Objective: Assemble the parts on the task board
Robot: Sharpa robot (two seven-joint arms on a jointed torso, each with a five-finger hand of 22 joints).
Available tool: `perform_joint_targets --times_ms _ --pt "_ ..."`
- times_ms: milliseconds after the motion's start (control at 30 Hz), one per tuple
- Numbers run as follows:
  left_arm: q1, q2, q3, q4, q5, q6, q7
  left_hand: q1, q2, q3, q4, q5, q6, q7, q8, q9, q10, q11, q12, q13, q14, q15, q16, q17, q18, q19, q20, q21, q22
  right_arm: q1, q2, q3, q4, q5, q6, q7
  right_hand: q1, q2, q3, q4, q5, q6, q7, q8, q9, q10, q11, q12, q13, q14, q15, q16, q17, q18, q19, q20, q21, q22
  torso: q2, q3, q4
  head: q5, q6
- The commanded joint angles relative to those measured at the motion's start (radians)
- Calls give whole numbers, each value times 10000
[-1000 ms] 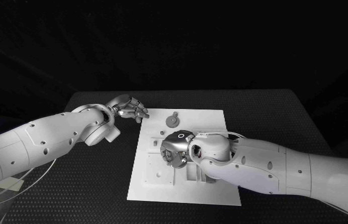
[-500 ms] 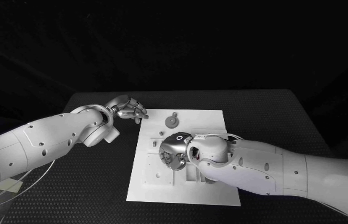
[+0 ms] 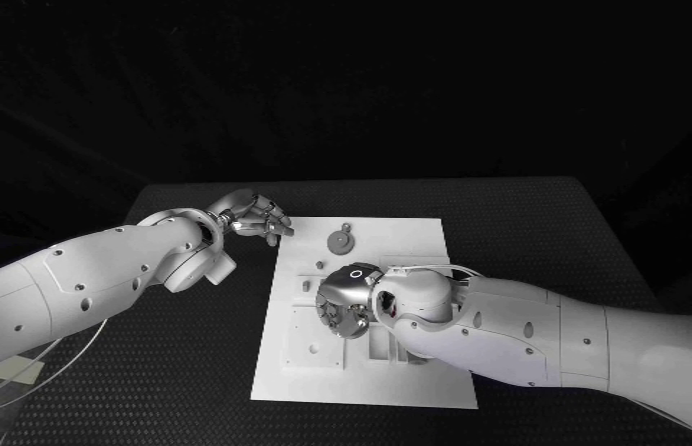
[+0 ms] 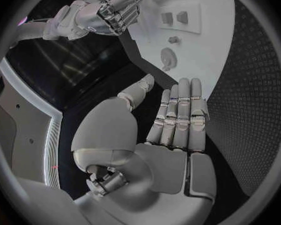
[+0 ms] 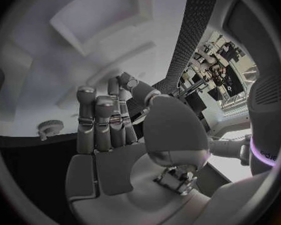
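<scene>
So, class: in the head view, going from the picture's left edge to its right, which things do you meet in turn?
Left hand → the round grey part near the task board's far edge → right hand, over the board's middle → the bare table to the board's right.

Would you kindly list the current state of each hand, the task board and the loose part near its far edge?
left hand: holds nothing, fingers straight and side by side, beside the board's far left corner.
right hand: over the board's middle, fingers curled, nothing visibly held.
task board: flat on the black table.
round part: lying flat on the board near its far edge, untouched.
</scene>
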Motion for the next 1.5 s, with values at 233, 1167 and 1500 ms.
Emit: perform_joint_targets --times_ms 233,1167,1500 --pt "18 4 9 13 1 12 121 -99 -21 8 79 25 -48 -11 4 -9 -59 19 12 -12 86 3 -48 18 184 55 20 6 -18 -44 -115 -37 -41 184 -545 81 -202 -671 -178 61 43 -1479 612 -822 -303 -723 275 -165 -201 -381 296 -110 52 892 -331 84 -74 194 -3 -2 8 -24 39" --pt "16 -2 9 8 15 -24 202 -111 -84 -17 89 25 -73 -4 -5 -17 -76 23 16 -29 96 1 -91 75 185 52 16 4 -28 363 -2006 962 1346 -151 -1905 -206 -594 -1017 -356 538 43 -1747 722 -781 -534 -1294 439 9 -443 -251 446 -9 39 892 -91 14 -116 186 -14 -8 -25 -129 217" --pt "16 -28 9 -3 24 -29 202 -111 -108 -28 91 25 -120 12 -29 -29 -83 24 19 -38 97 2 -116 105 184 49 17 3 -33 870 -2852 994 1521 -272 -814 -379 -938 -1358 -444 782 53 -1963 709 -873 -628 -1549 530 -135 -512 -289 536 -43 13 892 -125 63 -170 169 -8 5 -40 -125 255"
